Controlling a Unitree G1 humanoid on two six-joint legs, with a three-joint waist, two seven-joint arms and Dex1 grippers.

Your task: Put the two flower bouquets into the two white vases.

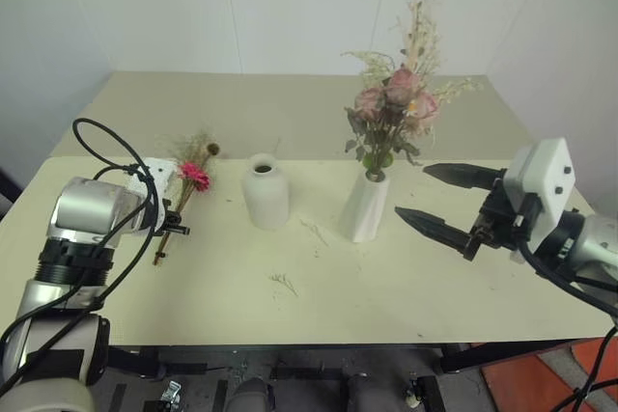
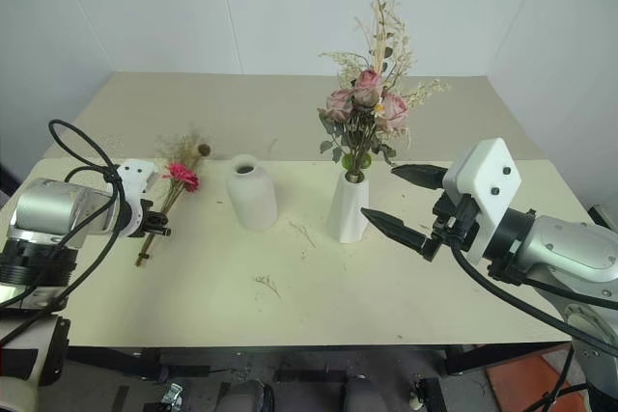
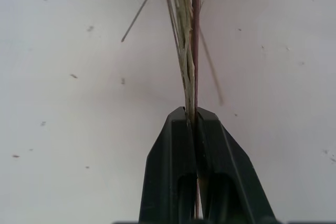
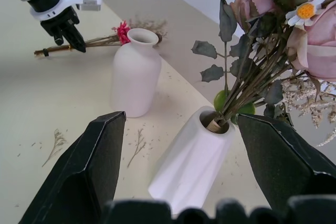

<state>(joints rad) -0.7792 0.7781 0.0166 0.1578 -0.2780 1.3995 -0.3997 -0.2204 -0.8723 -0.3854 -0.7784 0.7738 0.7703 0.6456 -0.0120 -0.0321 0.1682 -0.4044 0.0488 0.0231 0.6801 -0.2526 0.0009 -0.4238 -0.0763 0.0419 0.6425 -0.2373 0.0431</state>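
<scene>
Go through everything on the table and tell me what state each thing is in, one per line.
Rose bouquet: upright, stems in the cone vase.
Cone vase: standing, filled.
Bottle vase: standing, empty.
Daisy bouquet: lying flat on the table, stems clamped.
Left gripper: shut on the daisy bouquet's stems.
Right gripper: open, beside the cone vase, holding nothing.
Table: strewn with small plant bits.

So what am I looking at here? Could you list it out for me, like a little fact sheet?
Rose bouquet: standing in the tapered vase
Daisy bouquet: lying on the table, stems pinched by the left gripper
Rounded vase: upright, empty
Right gripper: open, beside the tapered vase, holding nothing
Loose bits: twigs scattered on the table
Job so far: one bouquet placed, one to go
</scene>
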